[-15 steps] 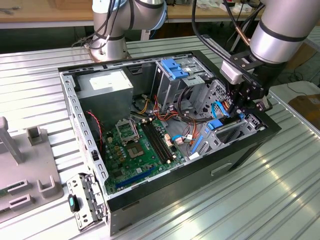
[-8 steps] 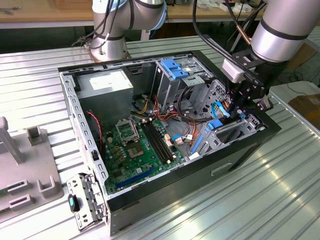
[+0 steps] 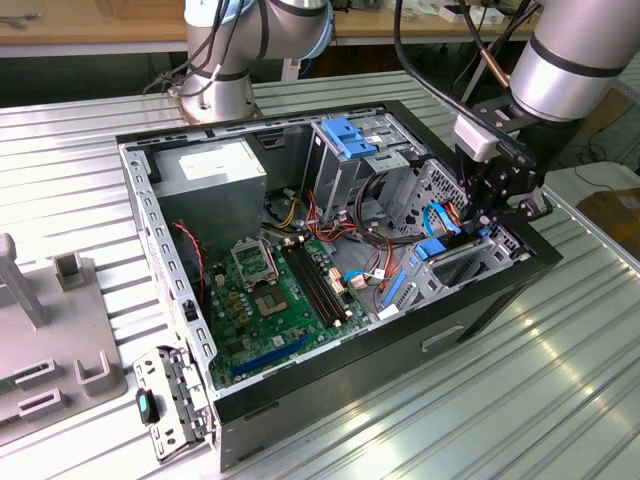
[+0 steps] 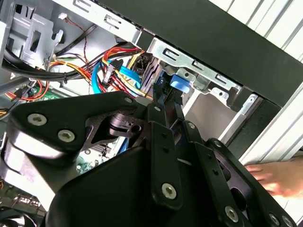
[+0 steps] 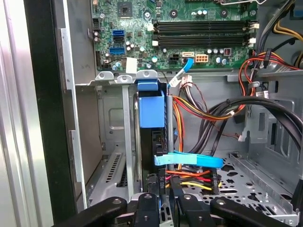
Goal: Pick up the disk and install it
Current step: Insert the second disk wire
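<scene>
Disk (image 5: 151, 111) stands on edge inside the computer case (image 3: 400, 350), long axis horizontal, directly beneath our gripper (image 5: 163, 201), whose fingers pinch its upper edge in its bay.

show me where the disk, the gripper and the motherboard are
disk (image 5: 151, 109), first wrist view, on its blue carrier's flat face
gripper (image 5: 163, 201), first wrist view, midway between the fingers' tips, at the disk's edge
motherboard (image 3: 270, 300), exterior view, on the green board beside the processor socket

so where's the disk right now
The disk stands on edge in the drive bay at the computer case's front corner, at the exterior view's right, directly beneath the gripper, beside the bundled cables.
</scene>
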Available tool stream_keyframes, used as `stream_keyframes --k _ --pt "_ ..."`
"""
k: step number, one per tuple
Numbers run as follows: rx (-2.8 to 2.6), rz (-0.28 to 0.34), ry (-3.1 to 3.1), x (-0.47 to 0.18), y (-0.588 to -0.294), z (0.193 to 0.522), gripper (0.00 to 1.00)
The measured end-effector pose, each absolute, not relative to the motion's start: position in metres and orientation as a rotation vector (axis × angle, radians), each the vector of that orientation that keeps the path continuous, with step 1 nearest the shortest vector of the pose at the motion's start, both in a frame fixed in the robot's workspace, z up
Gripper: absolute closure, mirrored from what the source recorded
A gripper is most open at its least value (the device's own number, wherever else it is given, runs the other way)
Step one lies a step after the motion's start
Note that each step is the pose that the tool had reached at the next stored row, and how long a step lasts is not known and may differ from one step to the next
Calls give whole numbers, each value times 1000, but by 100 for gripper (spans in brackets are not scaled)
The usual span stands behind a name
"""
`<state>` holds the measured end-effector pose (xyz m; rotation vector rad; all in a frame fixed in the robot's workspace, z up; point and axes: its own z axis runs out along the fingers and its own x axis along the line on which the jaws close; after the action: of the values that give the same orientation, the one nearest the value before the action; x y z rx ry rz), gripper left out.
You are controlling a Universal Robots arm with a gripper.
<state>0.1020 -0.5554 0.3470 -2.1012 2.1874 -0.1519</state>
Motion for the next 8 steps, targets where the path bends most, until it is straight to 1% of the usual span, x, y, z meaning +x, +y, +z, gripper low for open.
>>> stream_keyframes --k 8 --pt "-2100 -149 2186 97 -549 350 76"
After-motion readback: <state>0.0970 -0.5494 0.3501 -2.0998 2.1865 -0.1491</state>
